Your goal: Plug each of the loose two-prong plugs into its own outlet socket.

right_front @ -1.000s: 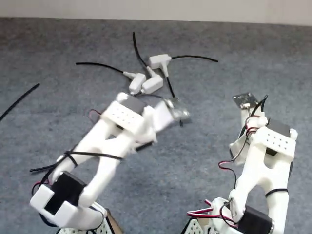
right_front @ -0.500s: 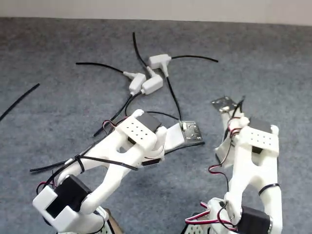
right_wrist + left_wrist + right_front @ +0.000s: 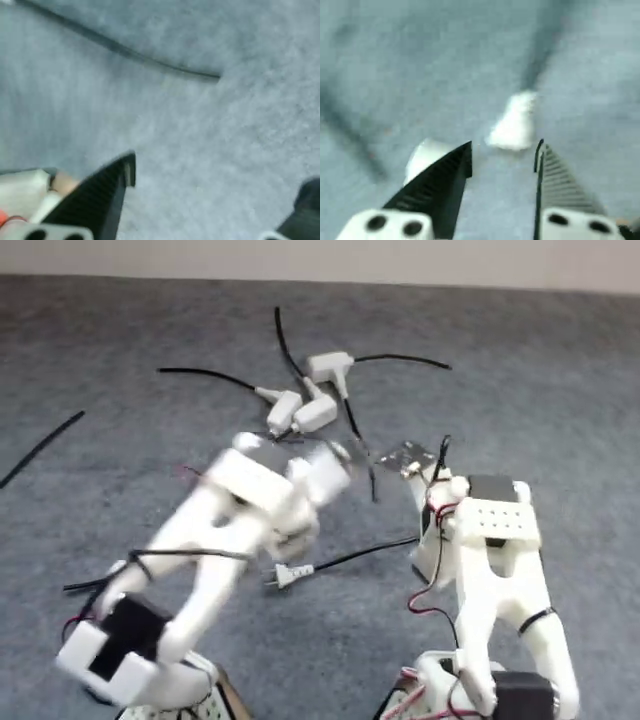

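Loose two-prong plug (image 3: 287,575): flat on the grey desk (image 3: 560,390), near the front, just beside the left arm (image 3: 215,530). Not held by anything. Its black cable (image 3: 360,553) runs from it across the desk toward the right arm (image 3: 490,540).

3 white connector bodies sit farther back, around the desk's middle. 1 is a T-shaped piece (image 3: 328,365). The other 2 are a narrow body (image 3: 283,410) and a blockier body (image 3: 315,413), just beside each other, touching or nearly. Cannot tell which are plugs and which are sockets, or whether any pair is mated. Thin black leads (image 3: 205,374) fan out from the group.

Left gripper (image 3: 504,145): open, nothing between the fingers. It hovers over the desk with a blurred white body (image 3: 515,122) just past the fingertips. A 2nd white body (image 3: 427,155) is partly hidden behind 1 finger (image 3: 445,185). The high view has the left arm stretched toward the connector group, well blurred.

Right gripper (image 3: 217,172): open wide, empty, bare desk surface between the fingers. A black cord (image 3: 125,50) lies across the desk beyond it. In the high view the right arm stands at the front right, its front end aimed at the desk's middle, apart from the loose plug.

1 stray black wire (image 3: 40,447) lies at the far left, well apart from everything else.
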{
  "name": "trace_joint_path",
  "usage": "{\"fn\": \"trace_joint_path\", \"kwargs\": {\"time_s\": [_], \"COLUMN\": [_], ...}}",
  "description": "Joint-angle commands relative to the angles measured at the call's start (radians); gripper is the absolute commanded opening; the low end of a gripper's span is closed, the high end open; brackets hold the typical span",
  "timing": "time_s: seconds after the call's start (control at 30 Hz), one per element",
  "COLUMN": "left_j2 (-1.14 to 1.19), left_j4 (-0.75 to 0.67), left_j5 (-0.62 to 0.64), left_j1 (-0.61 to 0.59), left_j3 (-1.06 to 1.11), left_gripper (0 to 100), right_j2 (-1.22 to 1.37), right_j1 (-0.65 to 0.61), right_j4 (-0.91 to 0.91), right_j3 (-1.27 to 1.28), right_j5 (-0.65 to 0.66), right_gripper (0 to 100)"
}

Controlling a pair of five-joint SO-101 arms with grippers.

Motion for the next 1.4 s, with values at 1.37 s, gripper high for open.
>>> {"fn": "trace_joint_path", "kwargs": {"time_s": [1.37], "left_j2": [-0.163], "left_j4": [-0.273], "left_j5": [-0.29], "left_j1": [-1.21], "left_j3": [0.073], "left_gripper": [21], "right_j2": [0.298], "right_j1": [-0.713], "right_j4": [-0.389], "right_j3": [-0.116], "right_j5": [0.201], "right_gripper": [46.4]}}
